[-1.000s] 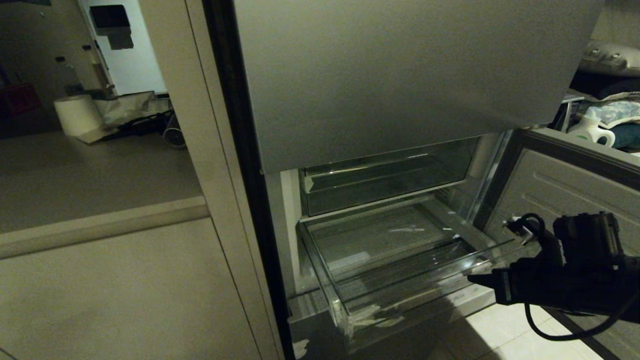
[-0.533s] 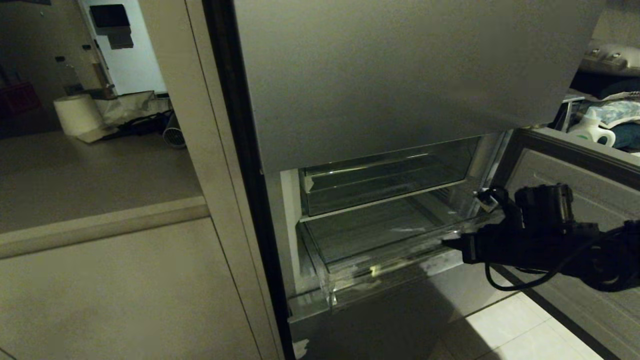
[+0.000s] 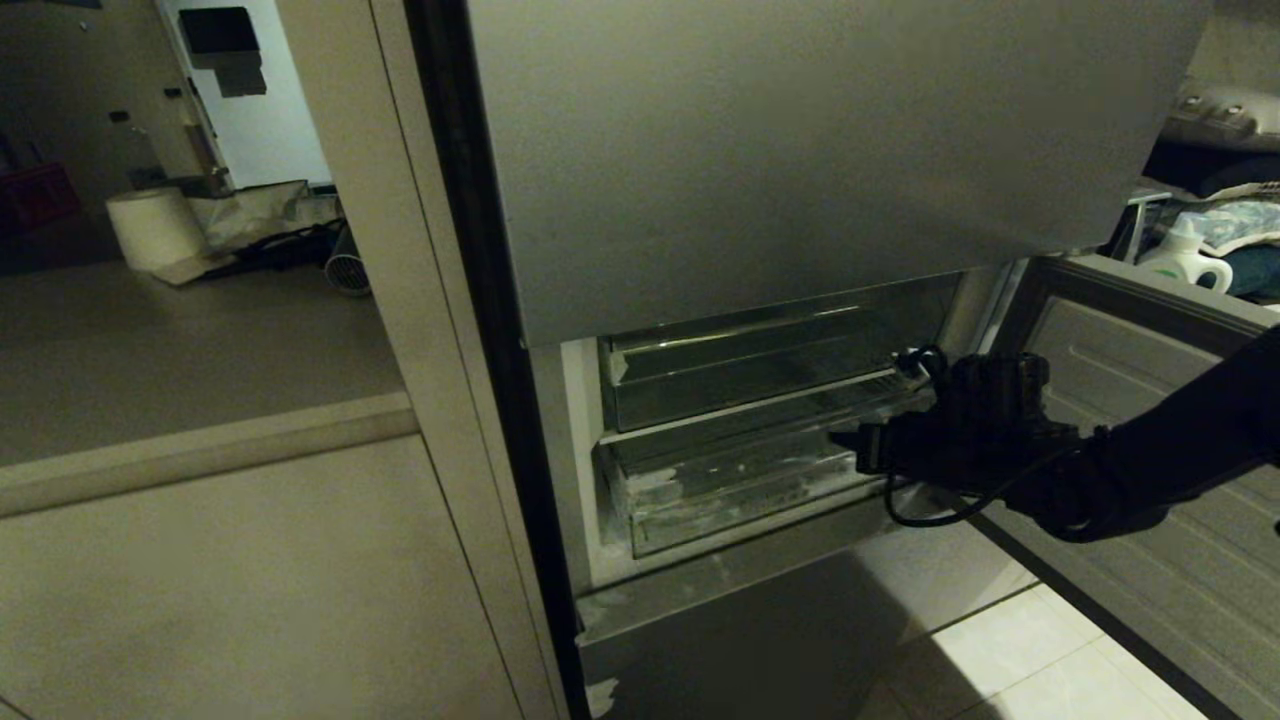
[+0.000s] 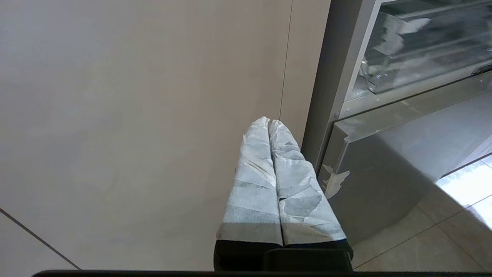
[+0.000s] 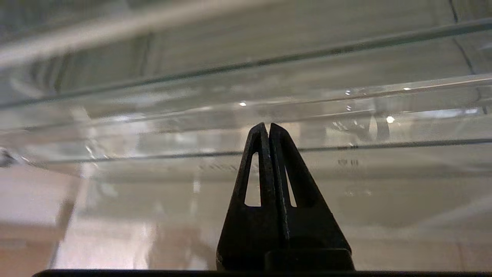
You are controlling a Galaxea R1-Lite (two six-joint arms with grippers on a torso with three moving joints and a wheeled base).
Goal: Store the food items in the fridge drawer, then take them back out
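Head view: the large grey steel upper door panel overhangs the open lower compartment, where the wide clear plastic fridge drawer sits pushed in beneath a shallower smoky clear bin, its front face near flush with the cabinet edge. The open lower door bounds the right side, leaving a wedge of pale tiled floor as free room. The black right gripper points at the drawer's front face, right of its middle. Right wrist view alone shows its fingers clenched together on nothing, tips at the drawer's transparent front lip, whose faint lettering is illegible; contact cannot be told. Left wrist view alone shows the left gripper, paper-wrapped fingers pressed together, parked beside the beige cabinet wall. No food shows in the drawer.
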